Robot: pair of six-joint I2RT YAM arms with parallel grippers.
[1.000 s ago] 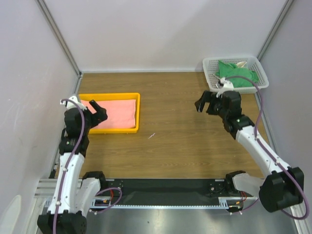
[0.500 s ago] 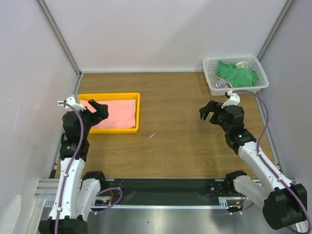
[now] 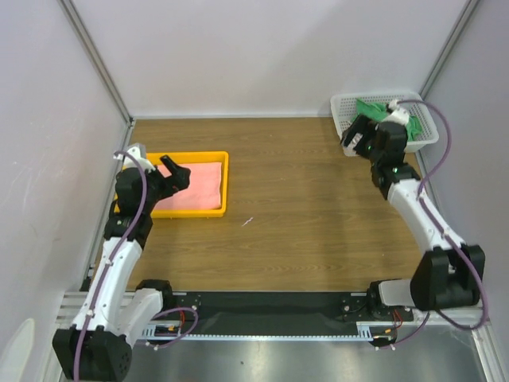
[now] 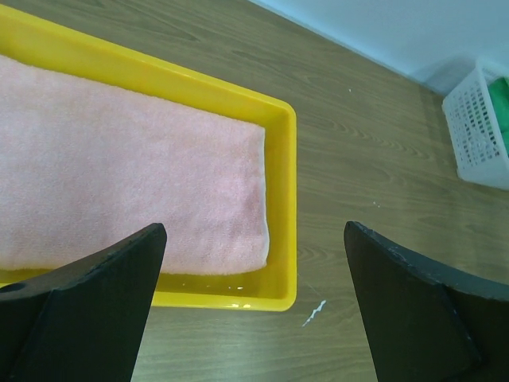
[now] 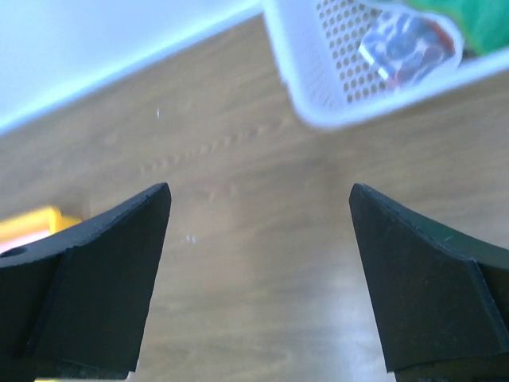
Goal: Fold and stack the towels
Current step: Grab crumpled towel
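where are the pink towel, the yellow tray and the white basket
pink towel (image 4: 119,159), left wrist view, middle of its top face
yellow tray (image 4: 285,199), left wrist view, its right-hand wall
white basket (image 4: 475,131), left wrist view, its mesh side wall

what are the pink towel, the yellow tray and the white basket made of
The pink towel looks like soft terry-type cloth, matte, with a fuzzy nap. The yellow tray is probably moulded plastic: smooth, glossy, light glinting on its rim. The white basket is likely plastic too, its wall a perforated grid.
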